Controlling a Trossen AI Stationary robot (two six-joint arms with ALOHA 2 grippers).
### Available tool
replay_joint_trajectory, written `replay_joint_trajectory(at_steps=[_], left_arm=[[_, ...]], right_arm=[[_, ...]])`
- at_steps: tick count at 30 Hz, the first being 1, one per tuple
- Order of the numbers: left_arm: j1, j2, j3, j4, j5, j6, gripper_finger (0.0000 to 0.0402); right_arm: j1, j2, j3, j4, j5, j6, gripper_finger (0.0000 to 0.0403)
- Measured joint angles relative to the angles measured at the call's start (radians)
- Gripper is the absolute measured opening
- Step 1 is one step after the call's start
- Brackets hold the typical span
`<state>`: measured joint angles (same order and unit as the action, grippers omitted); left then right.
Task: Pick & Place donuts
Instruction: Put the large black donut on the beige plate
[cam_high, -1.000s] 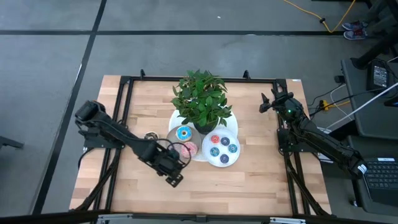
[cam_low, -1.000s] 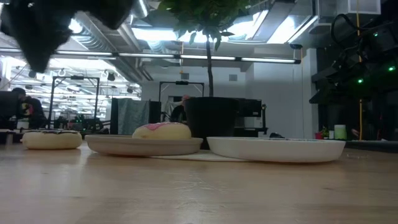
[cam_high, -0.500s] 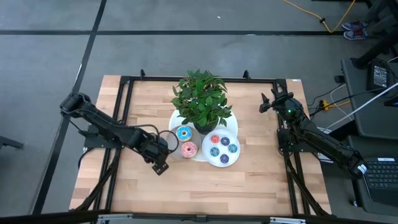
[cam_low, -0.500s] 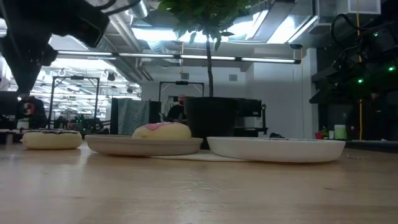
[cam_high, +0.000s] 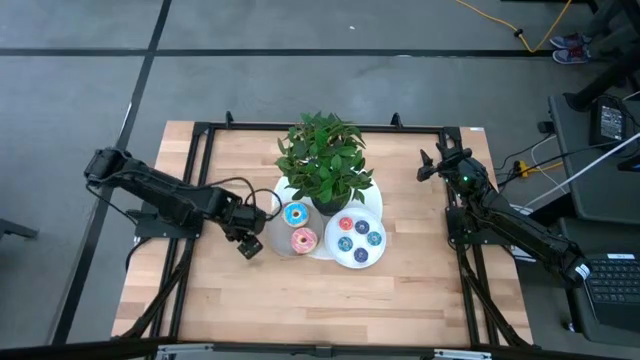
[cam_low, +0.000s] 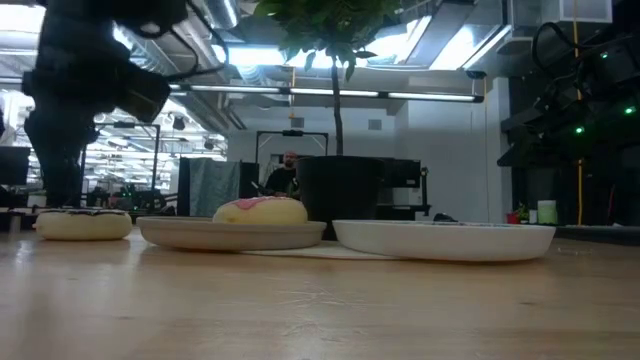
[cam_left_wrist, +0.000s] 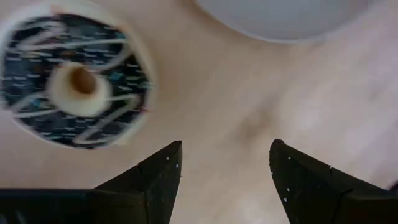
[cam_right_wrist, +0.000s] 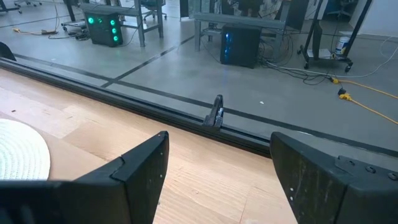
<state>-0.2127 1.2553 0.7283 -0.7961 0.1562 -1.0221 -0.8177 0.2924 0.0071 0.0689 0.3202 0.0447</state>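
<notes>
A chocolate-brown donut with white stripes (cam_left_wrist: 74, 93) lies flat on the bare wood left of the grey plate (cam_high: 276, 238); the low view shows it side-on (cam_low: 83, 222). My left gripper (cam_left_wrist: 224, 163) is open just above the table, and the donut sits beside its fingers, not between them; the arm covers the donut in the high view. In the high view the left gripper (cam_high: 249, 243) is at the grey plate's left rim. That plate carries a blue donut (cam_high: 295, 213) and a pink one (cam_high: 303, 240). Several mini donuts rest on the white plate (cam_high: 352, 262). My right gripper (cam_right_wrist: 217, 162) waits open near the table's right edge (cam_high: 440, 165).
A potted plant (cam_high: 325, 165) stands behind the two plates, its leaves spreading over their far rims. A white woven mat (cam_right_wrist: 18, 155) lies under the plates. A black frame (cam_high: 200, 170) runs around the table. Bare wood stretches along the near side (cam_high: 320, 300).
My left gripper has travelled from the near side of the grey plate toward the table's far and left edges, ending beside the chocolate donut, and in the low view it has come down toward that donut. The arm's elbow has drawn back to the left. No donut has moved.
</notes>
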Motion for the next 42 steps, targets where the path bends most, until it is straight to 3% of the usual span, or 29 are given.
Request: replay_joint_trajectory(at_steps=[10,22,32,42], left_arm=[[0.178,-0.074,-0.055,-0.058,-0.004,0.096,0.0231],[0.395,-0.072,-0.070,-0.089,-0.034,0.195,0.0231],[0.462,-0.072,-0.079,-0.155,-0.065,0.290,0.0231],[0.442,-0.072,-0.134,-0.137,-0.085,0.261,0.0231]], right_arm=[[0.000,0.000,0.000,0.000,0.000,0.000,0.0278],[0.000,0.000,0.000,0.000,0.000,0.000,0.0278],[0.000,0.000,0.000,0.000,0.000,0.000,0.0278],[0.000,0.000,0.000,0.000,0.000,0.000,0.0278]])
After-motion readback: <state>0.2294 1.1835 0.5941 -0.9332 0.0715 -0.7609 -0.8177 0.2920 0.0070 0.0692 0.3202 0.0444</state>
